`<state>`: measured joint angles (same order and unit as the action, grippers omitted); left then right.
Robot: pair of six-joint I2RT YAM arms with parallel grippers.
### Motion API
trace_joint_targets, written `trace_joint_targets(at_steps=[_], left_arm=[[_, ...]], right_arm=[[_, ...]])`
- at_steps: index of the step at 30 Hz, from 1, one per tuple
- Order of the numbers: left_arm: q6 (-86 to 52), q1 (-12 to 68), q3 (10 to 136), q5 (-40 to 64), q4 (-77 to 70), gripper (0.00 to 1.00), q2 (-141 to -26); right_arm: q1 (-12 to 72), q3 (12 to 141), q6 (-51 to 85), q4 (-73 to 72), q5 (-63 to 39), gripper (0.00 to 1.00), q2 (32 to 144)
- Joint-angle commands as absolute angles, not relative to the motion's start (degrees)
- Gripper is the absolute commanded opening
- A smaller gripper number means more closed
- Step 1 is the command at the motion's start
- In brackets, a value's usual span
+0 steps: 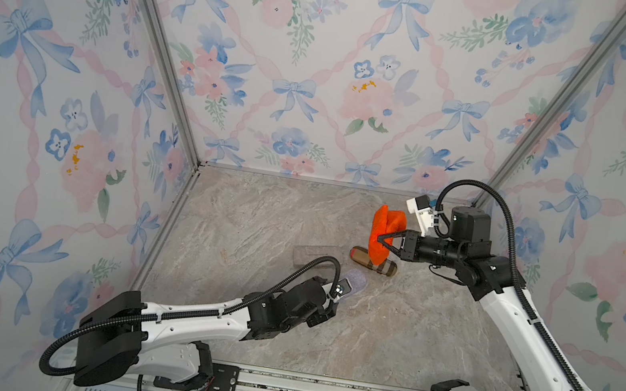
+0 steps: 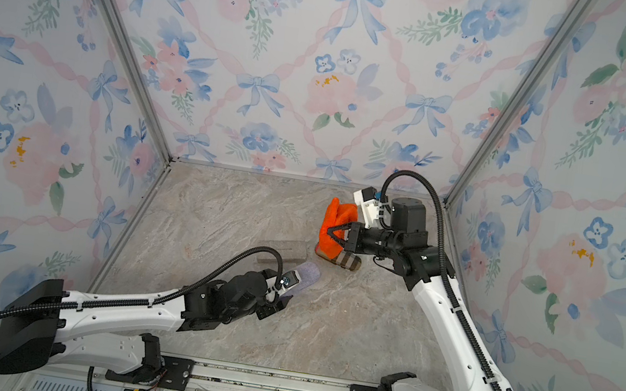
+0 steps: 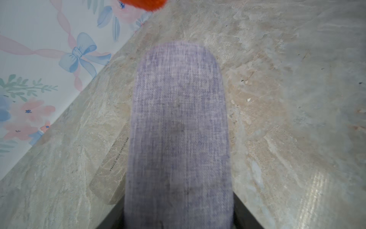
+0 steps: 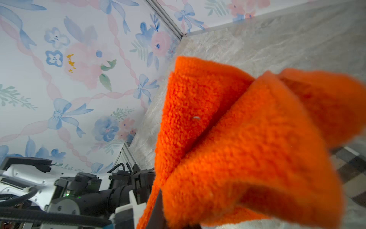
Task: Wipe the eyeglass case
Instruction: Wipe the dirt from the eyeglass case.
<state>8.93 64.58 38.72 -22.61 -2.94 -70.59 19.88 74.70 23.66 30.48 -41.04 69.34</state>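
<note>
A lavender fabric eyeglass case (image 3: 178, 128) sticks out from between the dark jaws of my left gripper (image 3: 178, 222), which is shut on its near end. In both top views this lavender case (image 1: 355, 282) (image 2: 307, 275) pokes out past the left wrist, low over the table's middle. My right gripper (image 1: 380, 238) (image 2: 329, 230) is shut on a bunched orange cloth (image 1: 385, 224) (image 4: 237, 138). The cloth hangs over the left end of a plaid eyeglass case (image 1: 377, 263) (image 2: 343, 260) lying on the table.
A marble-patterned flat case (image 1: 313, 255) (image 3: 111, 168) lies on the stone-look tabletop (image 1: 387, 334) just left of the lavender case. Floral walls (image 1: 299, 77) enclose three sides. A metal rail (image 1: 316, 390) runs along the front edge.
</note>
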Motion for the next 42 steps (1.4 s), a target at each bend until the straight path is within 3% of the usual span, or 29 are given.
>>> trace_joint_targets(at_steps=[1,11,20,30,38,42], left_arm=[[17.28,65.83,38.82,-31.44,-9.75,0.18,-71.76],[30.89,69.8,41.68,-41.52,-12.42,0.16,-75.25],[30.36,69.14,40.96,-41.23,-13.02,0.16,-71.78],[30.05,69.08,41.66,-40.24,-13.01,0.15,-74.29],[27.71,68.9,41.27,-41.22,-10.88,0.15,-72.16],[26.92,68.75,41.02,-40.96,-11.42,0.15,-71.98]], right_arm=[[22.99,77.85,25.9,31.96,-40.41,0.0,72.25],[30.15,68.71,30.53,25.61,-43.37,0.0,79.58],[20.05,60.84,21.89,40.3,-44.29,0.0,71.73],[31.73,62.92,29.88,29.2,-45.09,0.0,76.52],[20.02,61.37,18.45,44.76,-44.88,0.0,72.91],[22.34,59.9,21.87,39.95,-44.73,0.0,72.42]])
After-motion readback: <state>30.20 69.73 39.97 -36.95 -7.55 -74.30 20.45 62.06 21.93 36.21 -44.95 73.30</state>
